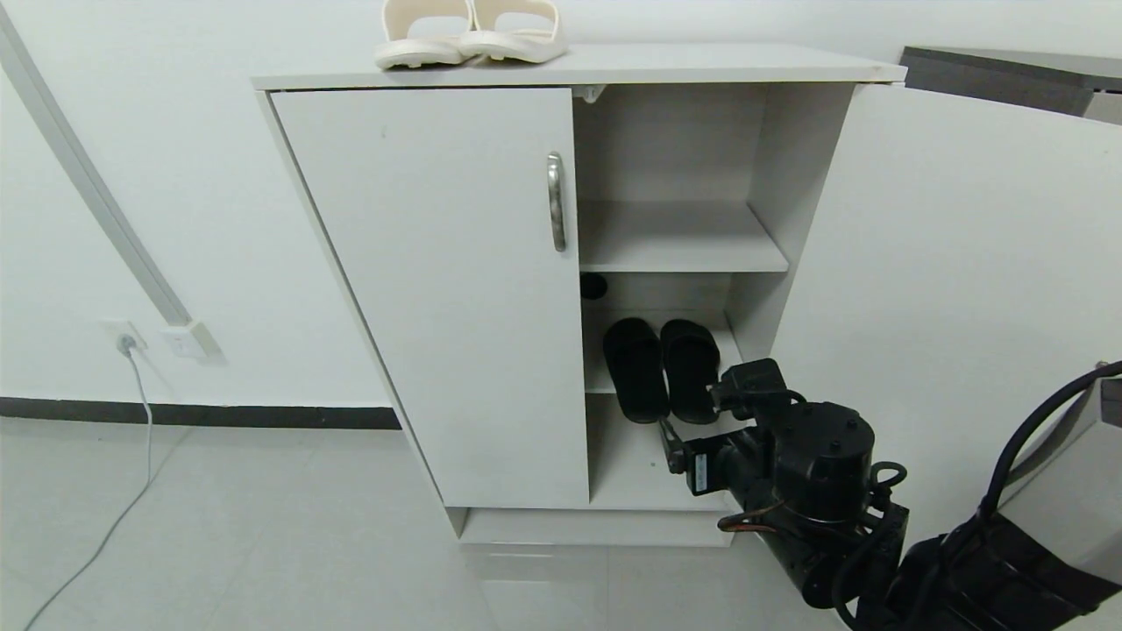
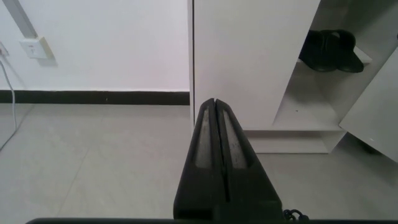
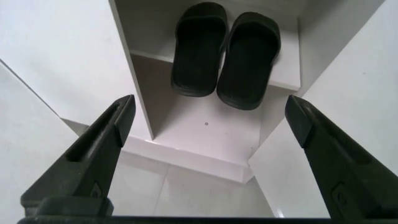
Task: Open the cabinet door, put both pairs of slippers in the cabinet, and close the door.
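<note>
White cabinet (image 1: 701,63), right door (image 1: 947,289) open, left door (image 1: 438,289) closed, black slippers (image 1: 659,368) paired on lower shelf, cream slippers (image 1: 469,35) on cabinet top, right gripper (image 3: 210,106) spread wide, empty, facing black pair, left gripper (image 2: 215,106) clenched empty above floor.

The head camera looks forward and down from above at the whole cabinet (image 1: 438,289), taking it in from top board to floor. The left wrist camera sits low and farther back on the left. It faces along the left tool (image 2: 214,106), across the floor (image 2: 93,162), toward the cabinet's lower half. The right wrist camera is close, looking down past the right tool (image 3: 210,104) into the open right side. All three views share the black slippers (image 1: 659,368) on the lower shelf.
</note>
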Tool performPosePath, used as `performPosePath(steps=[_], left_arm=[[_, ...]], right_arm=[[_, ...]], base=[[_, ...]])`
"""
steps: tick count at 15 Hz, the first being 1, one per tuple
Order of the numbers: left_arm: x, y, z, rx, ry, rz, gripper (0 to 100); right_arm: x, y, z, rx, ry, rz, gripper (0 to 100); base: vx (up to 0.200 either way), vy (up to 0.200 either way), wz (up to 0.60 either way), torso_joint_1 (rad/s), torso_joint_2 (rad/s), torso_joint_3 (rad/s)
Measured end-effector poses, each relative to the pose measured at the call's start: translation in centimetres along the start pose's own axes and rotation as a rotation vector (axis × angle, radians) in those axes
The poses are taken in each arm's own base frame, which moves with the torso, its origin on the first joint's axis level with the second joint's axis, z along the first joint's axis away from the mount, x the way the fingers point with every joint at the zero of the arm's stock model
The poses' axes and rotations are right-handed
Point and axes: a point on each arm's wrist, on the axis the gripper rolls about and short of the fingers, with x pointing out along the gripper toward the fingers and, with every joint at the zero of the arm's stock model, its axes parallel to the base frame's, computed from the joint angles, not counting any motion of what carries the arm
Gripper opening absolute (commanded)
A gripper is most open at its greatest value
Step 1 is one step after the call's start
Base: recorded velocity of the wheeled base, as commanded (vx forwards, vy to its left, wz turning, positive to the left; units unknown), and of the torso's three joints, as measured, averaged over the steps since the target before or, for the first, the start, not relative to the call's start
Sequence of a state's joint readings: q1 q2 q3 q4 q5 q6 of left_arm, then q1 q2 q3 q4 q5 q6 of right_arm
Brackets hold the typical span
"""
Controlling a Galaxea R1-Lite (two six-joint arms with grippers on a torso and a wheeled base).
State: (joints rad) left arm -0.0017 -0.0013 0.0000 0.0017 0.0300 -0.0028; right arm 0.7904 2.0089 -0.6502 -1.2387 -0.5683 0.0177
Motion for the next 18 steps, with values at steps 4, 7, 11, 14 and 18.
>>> performPosePath(steps=[4,7,11,14,18], left_arm=[[0.0,0.0,0.0,0.0,0.0,0.0,0],[0.0,0.0,-0.01,0.0,0.001,-0.001,0],[0.0,0.0,0.0,0.0,0.0,-0.001,0],[0.0,0.0,0.0,0.0,0.0,-0.001,0],[0.0,0.0,0.0,0.0,0.0,-0.001,0]], right_arm=[[-0.08,-0.06,0.02,-0.007,-0.011,0.0,100],[-0.07,-0.07,0.02,-0.012,-0.011,-0.001,100],[-0.06,-0.1,-0.07,-0.014,-0.007,-0.002,100],[-0.1,-0.16,-0.19,-0.018,-0.003,-0.001,100],[-0.12,-0.31,-0.27,-0.043,-0.004,-0.006,100]], base=[[0.0,0.15,0.0,0.003,0.0,0.008],[0.0,0.2,0.0,0.007,0.0,0.004],[0.0,0.2,0.0,0.002,0.0,0.001],[0.0,0.2,0.0,0.002,0.01,0.002],[0.0,0.15,0.0,0.002,0.0,0.004]])
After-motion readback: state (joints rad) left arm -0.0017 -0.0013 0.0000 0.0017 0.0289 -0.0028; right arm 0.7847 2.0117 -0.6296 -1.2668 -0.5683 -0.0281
